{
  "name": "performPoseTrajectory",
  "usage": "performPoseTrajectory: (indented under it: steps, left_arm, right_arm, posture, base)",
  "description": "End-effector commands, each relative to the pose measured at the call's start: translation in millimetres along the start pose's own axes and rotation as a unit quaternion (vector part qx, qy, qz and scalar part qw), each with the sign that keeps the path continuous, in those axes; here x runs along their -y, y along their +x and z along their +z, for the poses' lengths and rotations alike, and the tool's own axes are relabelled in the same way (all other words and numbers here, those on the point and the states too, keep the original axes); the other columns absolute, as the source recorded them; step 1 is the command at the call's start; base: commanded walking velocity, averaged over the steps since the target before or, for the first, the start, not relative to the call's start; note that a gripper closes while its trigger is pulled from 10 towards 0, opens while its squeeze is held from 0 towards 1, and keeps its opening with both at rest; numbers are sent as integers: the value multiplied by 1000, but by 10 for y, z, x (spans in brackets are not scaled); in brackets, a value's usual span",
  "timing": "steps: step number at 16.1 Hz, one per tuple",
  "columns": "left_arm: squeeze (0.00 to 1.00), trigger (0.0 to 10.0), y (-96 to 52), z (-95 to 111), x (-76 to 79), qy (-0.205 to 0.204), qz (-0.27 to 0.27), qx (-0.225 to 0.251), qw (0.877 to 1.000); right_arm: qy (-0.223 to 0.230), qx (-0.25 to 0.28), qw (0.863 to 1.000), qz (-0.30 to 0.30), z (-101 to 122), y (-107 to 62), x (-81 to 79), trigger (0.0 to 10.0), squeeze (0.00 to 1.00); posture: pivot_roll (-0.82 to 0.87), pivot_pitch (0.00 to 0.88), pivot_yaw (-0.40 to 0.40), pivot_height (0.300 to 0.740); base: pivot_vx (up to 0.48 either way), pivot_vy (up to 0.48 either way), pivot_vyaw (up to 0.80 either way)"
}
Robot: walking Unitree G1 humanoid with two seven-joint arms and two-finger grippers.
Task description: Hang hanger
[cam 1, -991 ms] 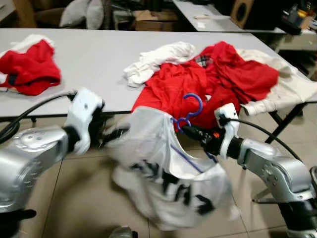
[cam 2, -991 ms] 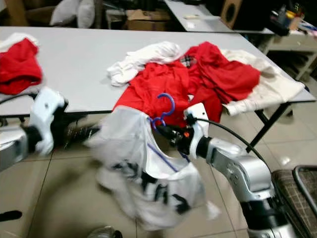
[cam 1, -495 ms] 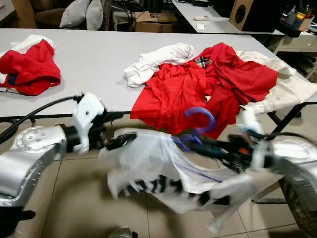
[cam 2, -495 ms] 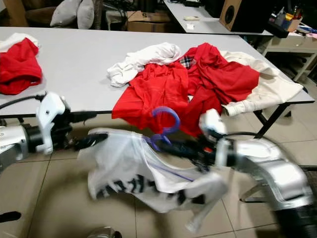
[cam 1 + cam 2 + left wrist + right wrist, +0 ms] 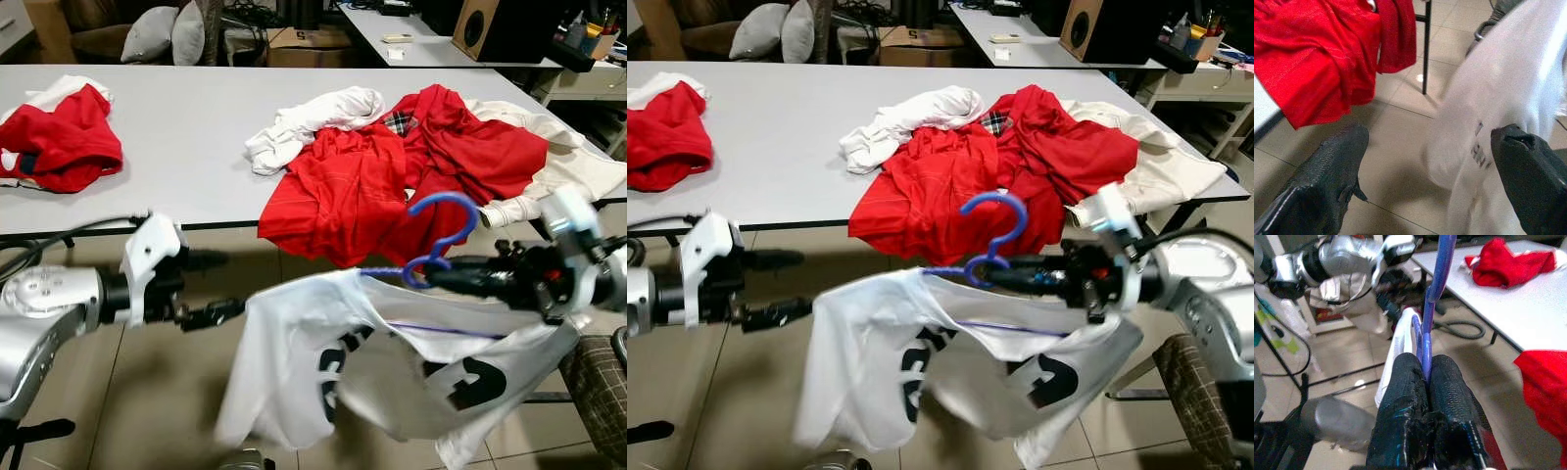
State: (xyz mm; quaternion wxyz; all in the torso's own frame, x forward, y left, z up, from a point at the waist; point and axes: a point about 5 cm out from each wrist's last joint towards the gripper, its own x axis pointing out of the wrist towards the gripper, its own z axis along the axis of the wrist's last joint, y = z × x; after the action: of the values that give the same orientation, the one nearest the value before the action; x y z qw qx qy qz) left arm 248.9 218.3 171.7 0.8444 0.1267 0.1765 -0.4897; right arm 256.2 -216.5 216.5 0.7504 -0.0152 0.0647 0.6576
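A blue hanger (image 5: 446, 230) carries a white shirt with black print (image 5: 323, 372), hanging above the tiled floor in front of the table. My right gripper (image 5: 436, 277) is shut on the hanger's neck just below the hook; the right wrist view shows its fingers (image 5: 1405, 382) pressed together on the blue wire. The left gripper (image 5: 233, 284) stands open just left of the shirt's edge. In the left wrist view its fingers (image 5: 1334, 166) are wide apart, with the shirt (image 5: 1508, 88) ahead and not gripped.
The grey table (image 5: 176, 137) holds a pile of red clothes (image 5: 392, 166), a white garment (image 5: 313, 117), a cream one (image 5: 578, 166) and a red one (image 5: 64, 142) at the left. A woven seat (image 5: 602, 382) stands at lower right. A second table is behind.
My right gripper has swung to the right with the hanger, and the shirt has followed and spread out. The left arm has hardly moved.
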Motion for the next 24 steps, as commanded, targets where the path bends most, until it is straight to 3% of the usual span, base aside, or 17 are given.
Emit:
performPoseTrajectory:
  steps: [1, 4, 7, 8, 9, 10, 19, 24]
  left_arm:
    - [0, 10000, 19, -20, 25, -1, -10, 3, 1000]
    - [0, 10000, 55, -40, 76, -12, -23, 15, 1000]
    - [0, 9922, 216, -12, 55, -24, 3, 55, 998]
    - [0, 7529, 236, -23, 26, -27, 16, 57, 998]
    - [0, 4314, 248, -34, 10, -28, 20, 59, 998]
    - [0, 0, 279, -47, -41, -30, 39, 66, 997]
    - [0, 0, 398, -55, 14, -64, 76, 98, 990]
    - [0, 0, 388, -46, -74, -73, 121, 114, 983]
  right_arm:
    - [-29, 19, 999, -6, 142, -90, 13, 10000, 0]
    - [-31, 24, 999, -26, 154, -154, 57, 10000, 0]
    - [-24, 51, 998, -22, 112, -90, 1, 10000, 0]
    - [-23, 52, 998, -24, 107, -100, 2, 10000, 0]
    - [-23, 54, 998, -25, 113, -109, 4, 10000, 0]
    - [-24, 59, 998, -26, 138, -125, 10, 10000, 0]
    - [-39, 80, 995, -52, 210, -139, 108, 10000, 0]
    - [-37, 77, 995, -51, 188, -124, 120, 10000, 0]
  posture:
    - [78, 0, -7, 740]
    - [73, 0, 3, 740]
    - [74, 0, 11, 740]
    - [74, 0, 11, 740]
    - [74, 0, 12, 740]
    - [69, 0, 18, 740]
    - [77, 0, 18, 740]
    - [79, 0, 12, 740]
  base:
    - [0, 0, 0]
    - [0, 0, 0]
    - [0, 0, 0]
    - [0, 0, 0]
    - [0, 0, 0]
    - [0, 0, 0]
    - [0, 0, 0]
    - [0, 0, 0]
